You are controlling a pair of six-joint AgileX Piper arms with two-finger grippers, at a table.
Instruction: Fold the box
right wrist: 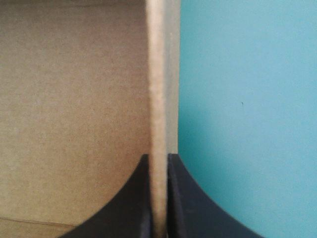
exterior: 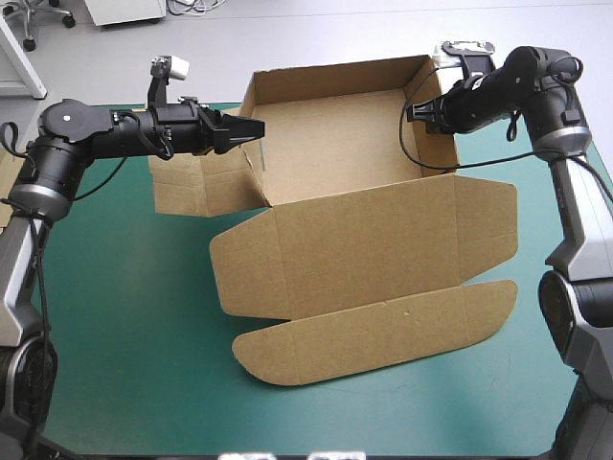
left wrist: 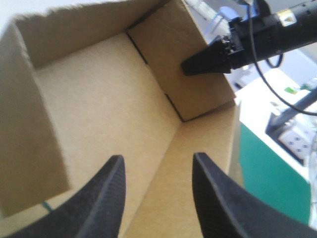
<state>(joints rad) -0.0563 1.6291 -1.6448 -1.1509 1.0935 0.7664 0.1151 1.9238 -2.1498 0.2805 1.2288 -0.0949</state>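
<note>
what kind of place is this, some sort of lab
Most likely a robotics lab or test bench: a table with a teal-green cover, a half-folded brown box on it, and two robot arms, the left gripper open at the box, the right gripper shut on its wall.

box (exterior: pixel 364 230): the flap toward the table's left edge is partly covered by the left gripper (exterior: pixel 255 127). The right wrist view shows one wall, pinched in the right gripper (right wrist: pixel 158 166), and part of the box's inside, with the rest cut off.
table (exterior: pixel 124 316): the middle of its far edge is hidden behind the box.
</note>
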